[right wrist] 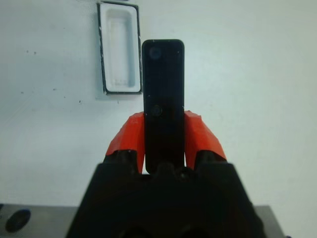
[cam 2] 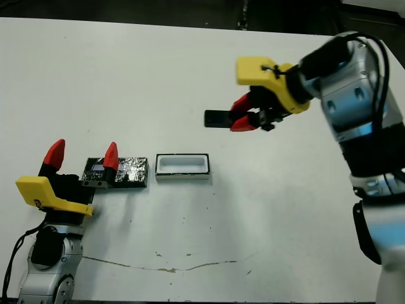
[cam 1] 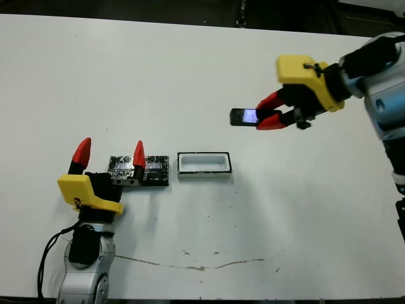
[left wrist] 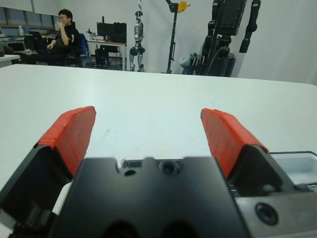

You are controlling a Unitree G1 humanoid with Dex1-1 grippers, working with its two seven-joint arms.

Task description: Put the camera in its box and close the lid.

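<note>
Right wrist view shows the slim black rectangular camera (right wrist: 163, 99) clamped between the right gripper's (right wrist: 164, 136) red fingers, its far end sticking out past the fingertips. Head views alone show it held above the white table (cam 1: 190, 76), up and right of the small white tray-like box (cam 1: 204, 164). Beside the box lies the glossy black lid (cam 1: 155, 170), where the left gripper (cam 1: 109, 154) stands with fingers spread.

A seated person (left wrist: 64, 34) shows beyond the white table (cam 1: 190, 76).

text: none legible | labels: none | distant items perhaps too small
</note>
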